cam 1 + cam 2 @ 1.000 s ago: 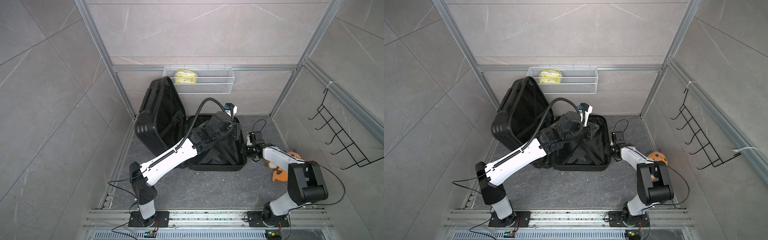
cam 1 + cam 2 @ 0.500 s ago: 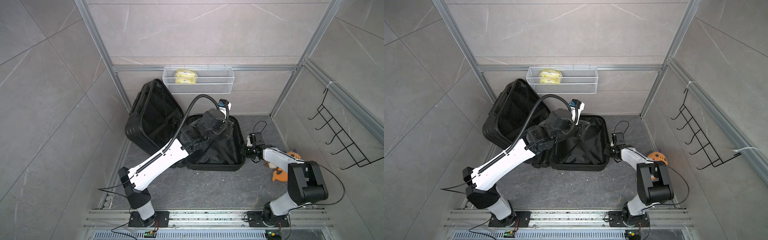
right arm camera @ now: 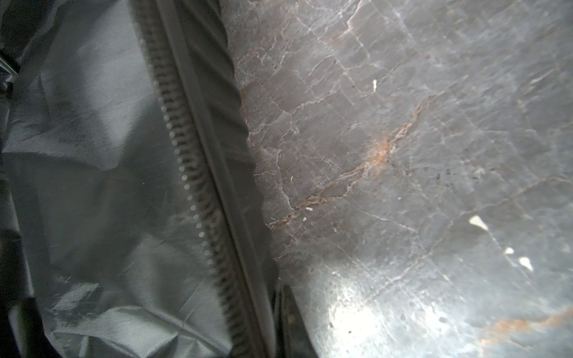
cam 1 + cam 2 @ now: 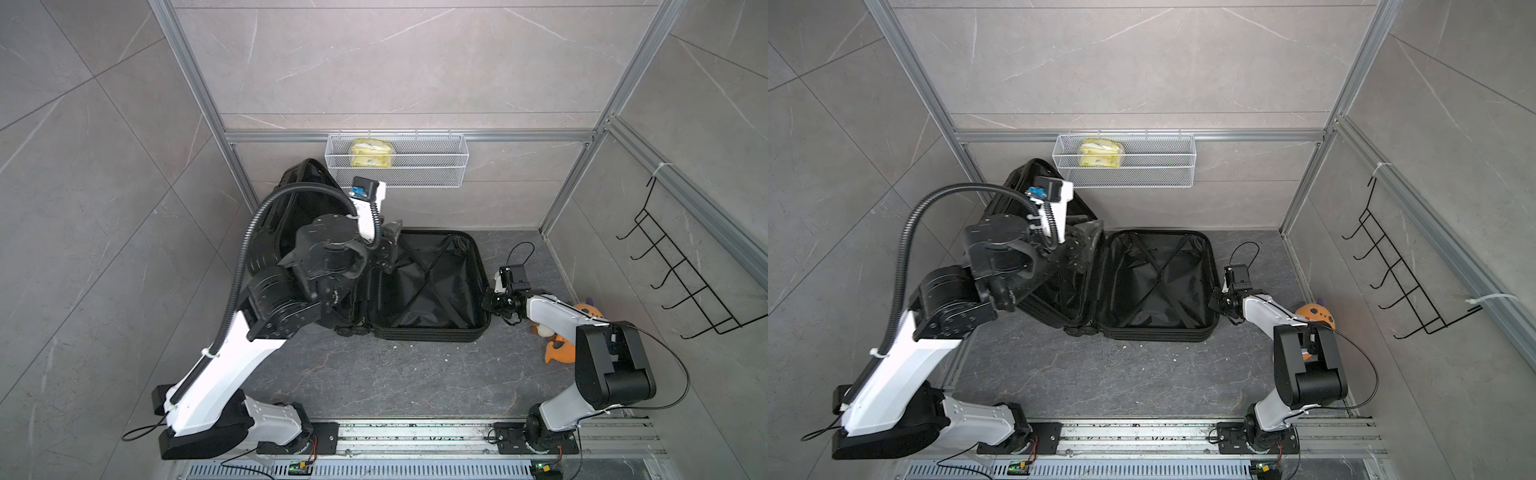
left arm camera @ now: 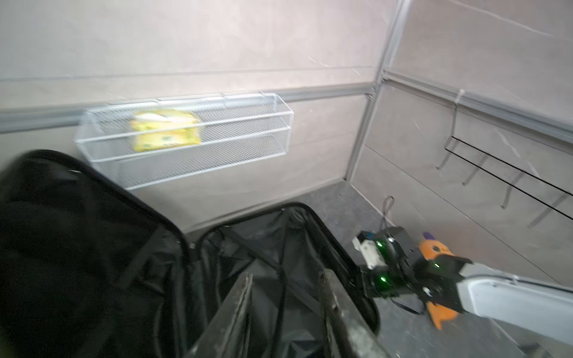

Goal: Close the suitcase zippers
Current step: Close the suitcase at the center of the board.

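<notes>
the suitcase [image 4: 432, 291] lies open. the left claw [image 5: 286, 276] is apart above it. right claw [image 4: 487, 302] by its edge: cannot tell.

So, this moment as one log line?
black hard-shell suitcase: open | zip track: unzipped | left tool: open | right tool: by rim

Left arm [image 4: 232, 357] stood raised, left fingers [image 5: 333, 305] parted; right arm [image 4: 552, 311] lay low and outstretched, right fingers [image 4: 489, 302] unreadable (too dark).
</notes>
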